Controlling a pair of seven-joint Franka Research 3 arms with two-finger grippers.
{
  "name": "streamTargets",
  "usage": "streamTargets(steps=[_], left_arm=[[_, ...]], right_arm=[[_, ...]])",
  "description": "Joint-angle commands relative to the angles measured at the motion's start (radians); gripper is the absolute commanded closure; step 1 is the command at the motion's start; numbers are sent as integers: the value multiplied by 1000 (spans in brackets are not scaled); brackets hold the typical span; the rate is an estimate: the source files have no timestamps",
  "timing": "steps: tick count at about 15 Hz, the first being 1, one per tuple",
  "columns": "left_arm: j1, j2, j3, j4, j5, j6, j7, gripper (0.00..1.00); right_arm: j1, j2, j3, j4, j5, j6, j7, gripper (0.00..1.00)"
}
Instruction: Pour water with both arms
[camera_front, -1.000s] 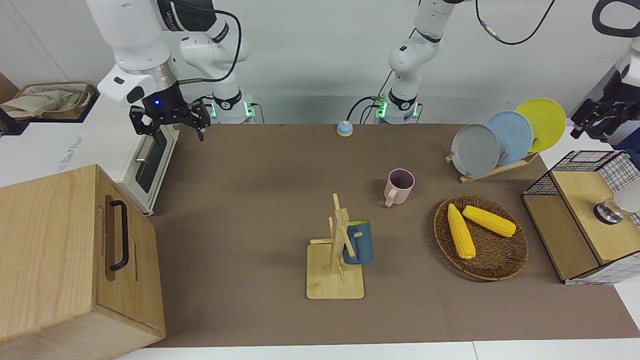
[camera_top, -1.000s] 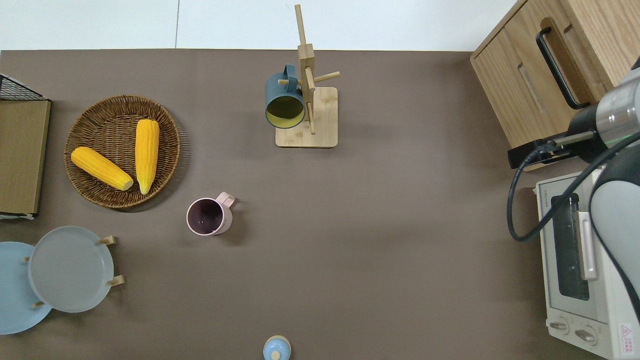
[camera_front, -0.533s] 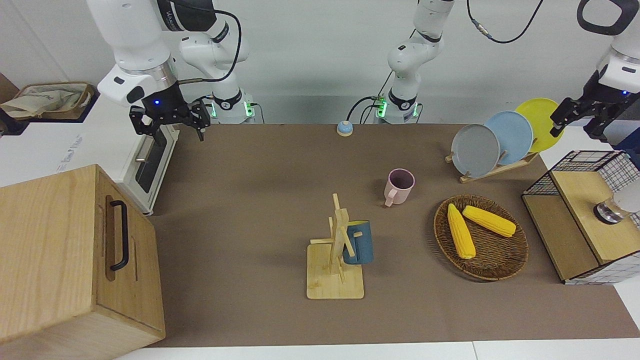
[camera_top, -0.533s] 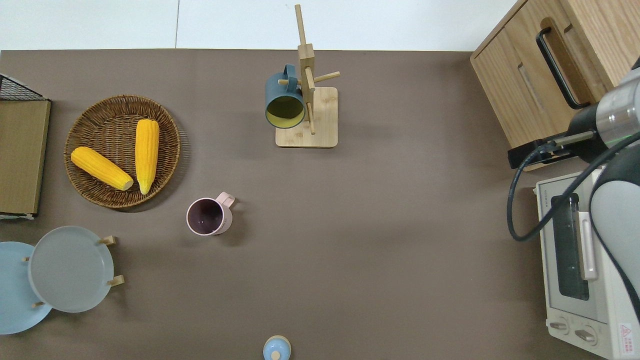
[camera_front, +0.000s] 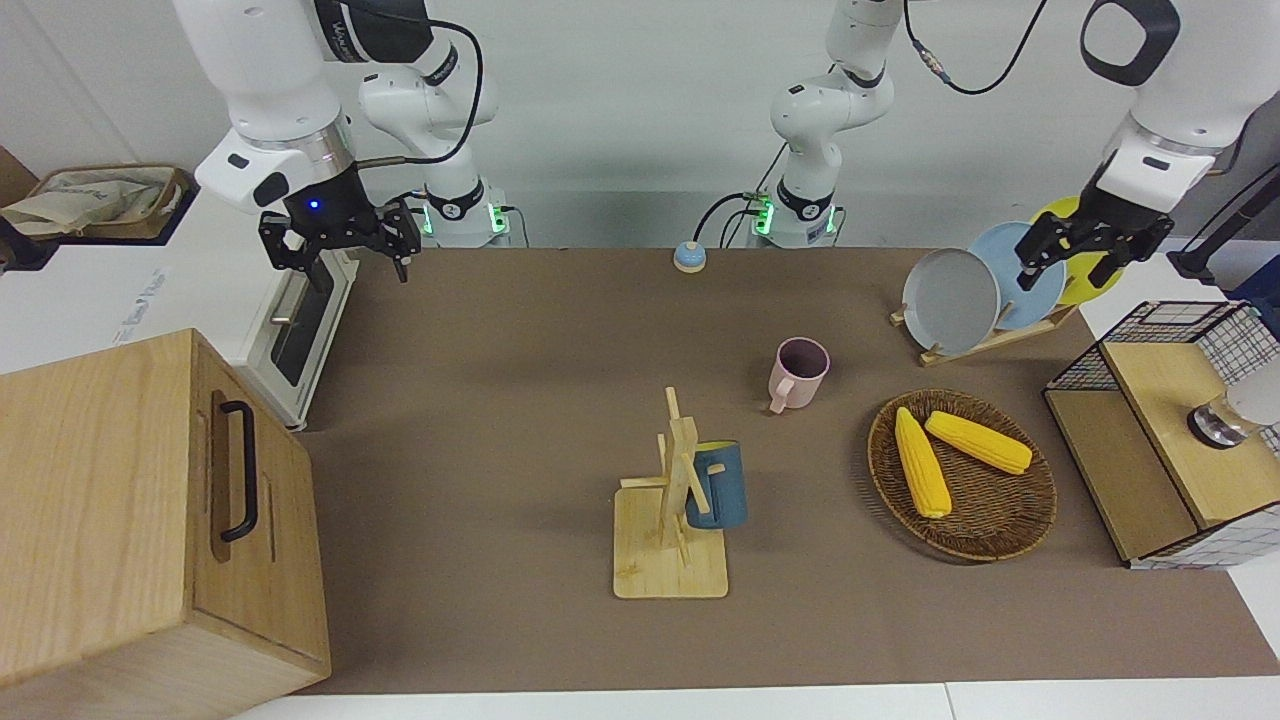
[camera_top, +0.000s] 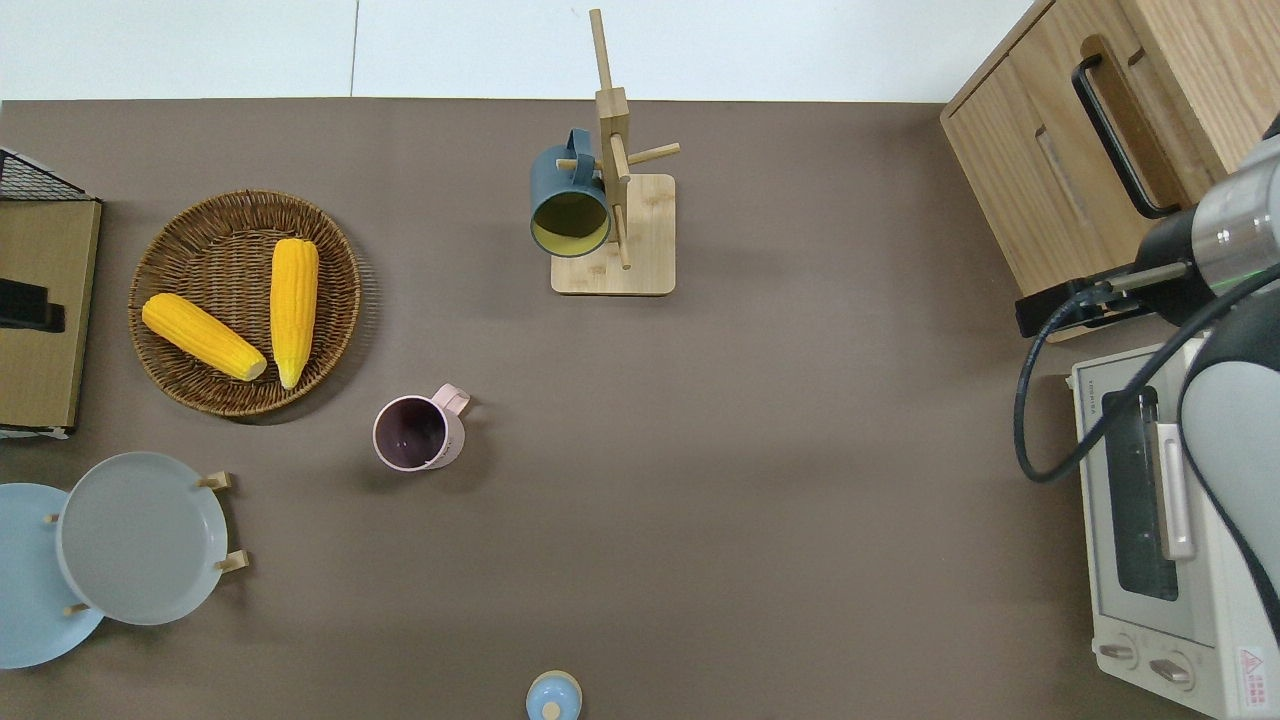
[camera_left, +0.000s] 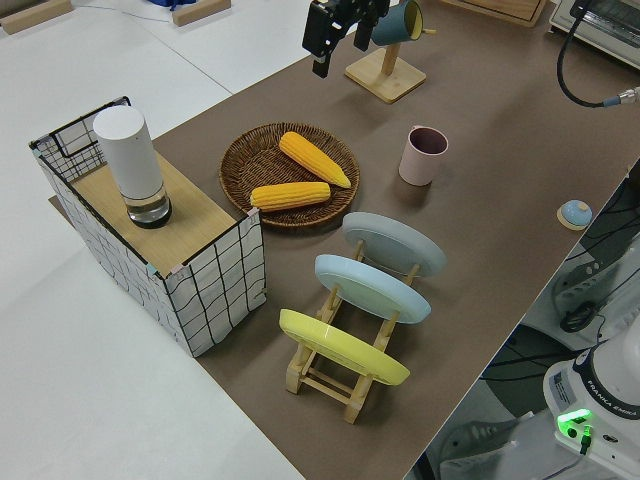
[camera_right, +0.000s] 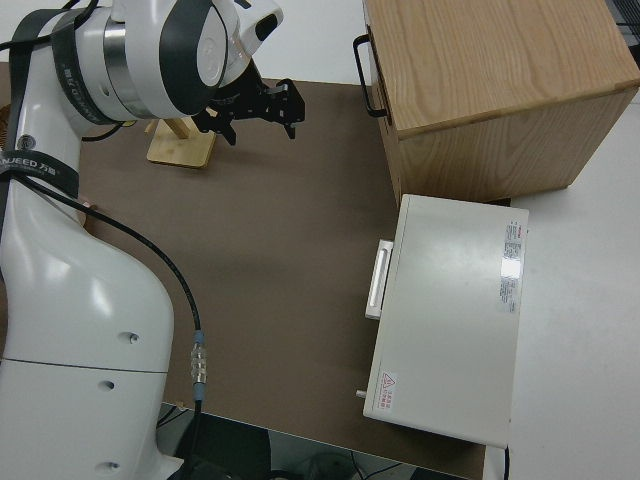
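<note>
At the table's left-arm end, left gripper (camera_front: 1090, 249) hanging open and empty over the tabletop, pink mug (camera_front: 798, 372) sitting well apart, right gripper (camera_front: 340, 243) parked open.

My arms (camera_front: 270, 90) are glossy white plastic with matt black grippers. The table cover (camera_top: 760, 480) looks matt brown, the basket (camera_front: 1010, 520) rough woven wicker, the cabinet (camera_front: 110, 510) and mug rack (camera_front: 672, 560) plain light wood, and the plates (camera_left: 395, 245) smooth.
</note>
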Motion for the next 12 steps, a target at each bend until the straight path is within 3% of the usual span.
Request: streamTargets(steps=[1,7,12], left_arm=[[-291,-13,201,-12,14,-12,-51,0],[-443,-11,226,-12,21,-55,-59,0],[-442,-13,218,-8,10,-67,-56,0]], right_arm=[[-6,-9,1,-1,16,-12,-8,13],[-6,-9,1,-1,16,-12,-8,13],[-6,-9,1,-1,16,-12,-8,13]])
